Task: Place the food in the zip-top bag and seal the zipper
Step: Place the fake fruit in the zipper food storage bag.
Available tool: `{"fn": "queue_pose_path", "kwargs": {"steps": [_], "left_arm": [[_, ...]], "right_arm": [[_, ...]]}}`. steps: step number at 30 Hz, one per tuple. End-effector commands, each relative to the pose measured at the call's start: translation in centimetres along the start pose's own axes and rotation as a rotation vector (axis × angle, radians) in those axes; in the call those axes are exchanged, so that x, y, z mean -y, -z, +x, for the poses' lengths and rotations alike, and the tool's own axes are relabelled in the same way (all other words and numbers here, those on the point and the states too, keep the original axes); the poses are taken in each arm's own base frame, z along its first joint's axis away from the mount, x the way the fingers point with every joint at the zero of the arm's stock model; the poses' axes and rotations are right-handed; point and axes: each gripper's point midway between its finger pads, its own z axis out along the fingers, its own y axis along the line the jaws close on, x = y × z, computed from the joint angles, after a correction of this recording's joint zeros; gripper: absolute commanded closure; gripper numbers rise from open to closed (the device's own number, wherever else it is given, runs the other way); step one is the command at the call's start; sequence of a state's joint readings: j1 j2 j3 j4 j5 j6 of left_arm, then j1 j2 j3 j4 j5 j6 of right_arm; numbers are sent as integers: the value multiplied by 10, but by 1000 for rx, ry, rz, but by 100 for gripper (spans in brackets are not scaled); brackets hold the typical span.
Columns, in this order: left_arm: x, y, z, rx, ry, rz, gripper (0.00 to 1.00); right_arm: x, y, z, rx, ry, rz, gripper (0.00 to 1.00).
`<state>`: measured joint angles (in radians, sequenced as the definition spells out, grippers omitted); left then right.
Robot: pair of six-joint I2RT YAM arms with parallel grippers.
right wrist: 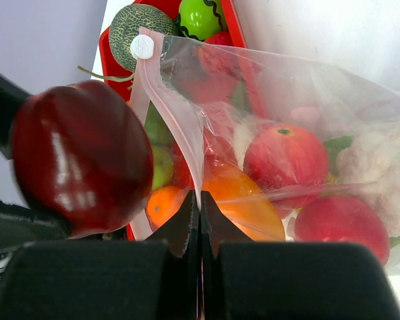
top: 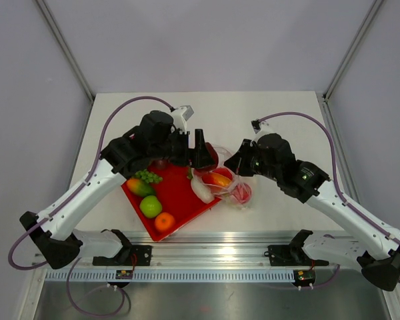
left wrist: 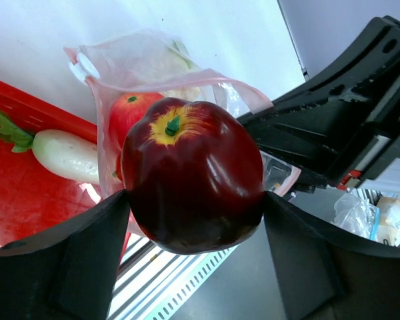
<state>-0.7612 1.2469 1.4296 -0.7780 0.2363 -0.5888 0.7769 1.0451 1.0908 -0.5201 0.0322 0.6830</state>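
Right wrist, apple just beside zipper edge

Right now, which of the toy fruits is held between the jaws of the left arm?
The dark red glossy toy apple with the yellow top. The other fruits lie on the flat red tray or inside the clear plastic bag.

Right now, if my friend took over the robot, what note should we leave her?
Grippers: the left gripper holds the dark red apple at the bag's mouth. The right gripper is shut on the zip-top bag rim, holding it open.
Done: several fruits are inside the bag.
Left: drop the apple in. Then move the grapes, mango, green apple, orange and white radish from the red tray. Last, seal the zipper.
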Motion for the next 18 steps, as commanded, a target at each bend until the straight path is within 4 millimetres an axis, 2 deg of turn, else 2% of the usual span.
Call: {"fn": "queue_pose_path", "kwargs": {"steps": [1,3,5,9,10,11,14,15,18], "left_arm": [[11,-9,-6,8,-25,51,7],[15,-10,-7,0,-36,63,1],[19,-7,-8,-3,-47,71,1],[23,17,-26,73,-85,41,1],[26,32,-32,112,-95,40,1],[24,37,-37,143,-103,20,1],[16,57,-45,219,-103,-32,9],[12,60,-45,225,-99,-47,14],[-11,53,-34,185,-57,-125,19]], "right_arm": [[-21,6,-13,40,-7,-70,99],[-22,7,-14,43,-6,-71,100],[-22,9,-14,47,-4,-70,99],[-19,11,-14,51,-7,-63,99],[-20,11,-14,50,-5,-64,99],[-19,10,-13,47,-4,-61,99],[-20,11,-14,51,-6,-68,99],[-20,11,-13,49,-5,-68,99],[-21,11,-14,51,-5,-72,99]]}}
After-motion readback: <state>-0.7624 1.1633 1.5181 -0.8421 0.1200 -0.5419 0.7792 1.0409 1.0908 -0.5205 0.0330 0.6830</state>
